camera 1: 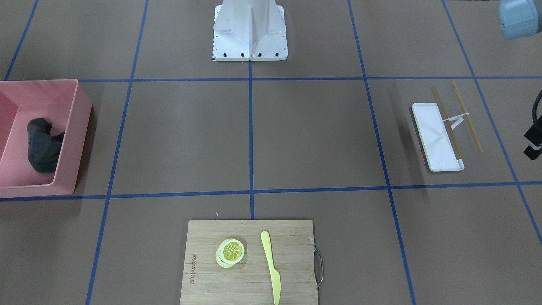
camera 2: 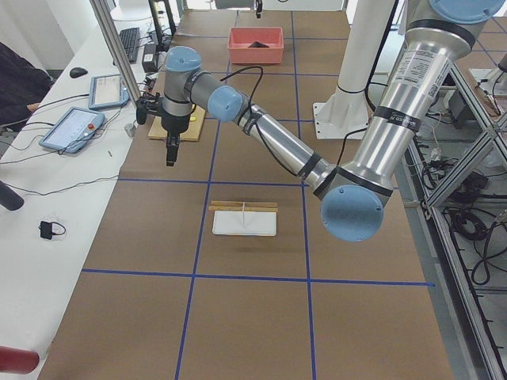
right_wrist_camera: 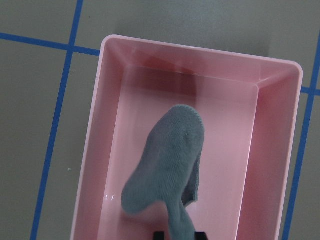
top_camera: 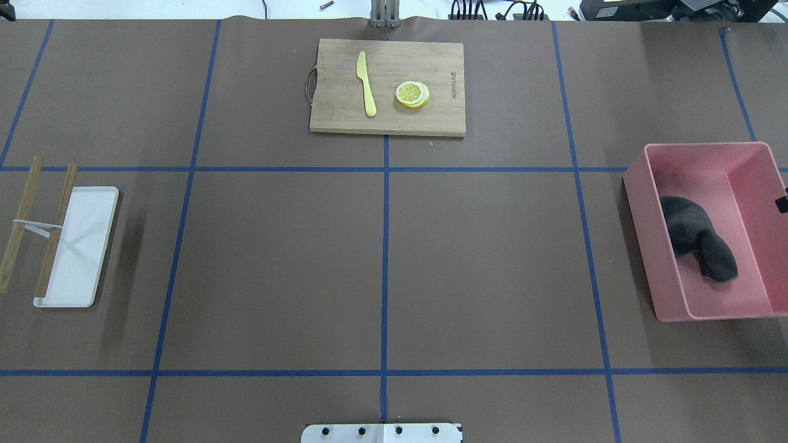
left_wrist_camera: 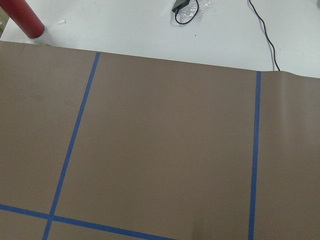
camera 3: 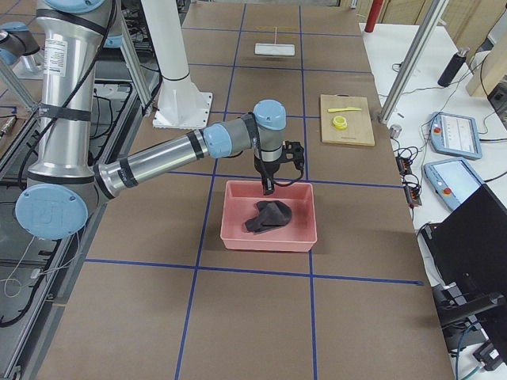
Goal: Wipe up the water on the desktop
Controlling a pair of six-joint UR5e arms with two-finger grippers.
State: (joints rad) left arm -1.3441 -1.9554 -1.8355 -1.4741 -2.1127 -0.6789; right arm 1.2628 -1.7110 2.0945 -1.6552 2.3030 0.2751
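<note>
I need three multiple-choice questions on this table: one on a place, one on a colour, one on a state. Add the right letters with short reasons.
1. The knife on the board is: A yellow, B blue, C black.
2. The cloth lies: A on the board, B in the pink bin, C beside the knife.
3. The cloth is: A spread flat, B bunched up, C folded square.
Key: 1 A, it is pale yellow all over; 2 B, the bin's walls surround it; 3 B, it forms an uneven heap.

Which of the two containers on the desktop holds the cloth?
The pink bin, with the dark cloth crumpled inside; the flat white tray has only two wooden sticks along its edge.
</note>
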